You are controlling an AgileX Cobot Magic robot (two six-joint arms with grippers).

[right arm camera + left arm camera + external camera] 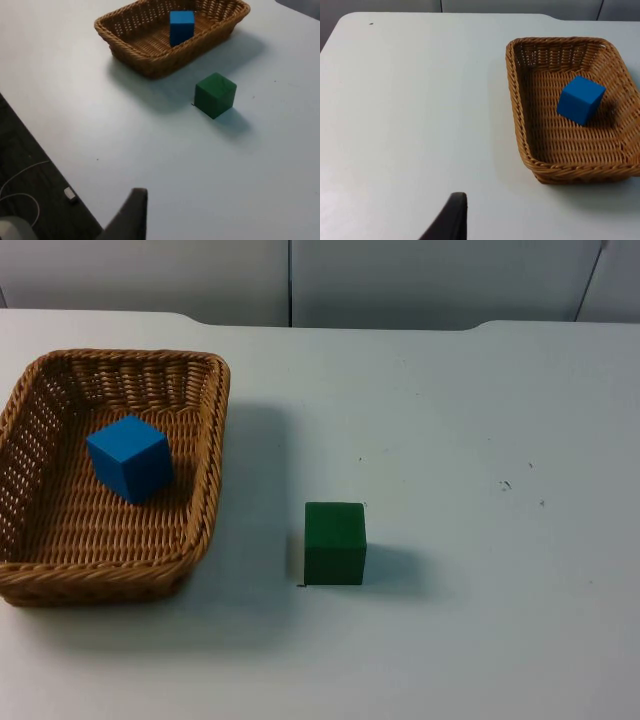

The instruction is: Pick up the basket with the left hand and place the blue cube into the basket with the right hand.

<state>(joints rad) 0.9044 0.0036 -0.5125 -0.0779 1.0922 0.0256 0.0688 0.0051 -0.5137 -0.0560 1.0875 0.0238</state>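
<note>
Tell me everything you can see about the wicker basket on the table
The basket is a shallow rectangular tray of woven tan wicker, with rounded corners, low sloping walls and a braided rim. It sits upright and flat on the white table, casting a shadow toward the green cube, which stands apart from it. The blue cube rests inside on the woven floor, flat on one face, away from the walls. Nothing grips the basket; the left wrist view looks at it from a distance.

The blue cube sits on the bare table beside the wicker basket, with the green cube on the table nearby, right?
Not quite. The blue cube lies inside the wicker basket, on its woven floor, as the top view shows. The green cube does stand on the table nearby.
</note>
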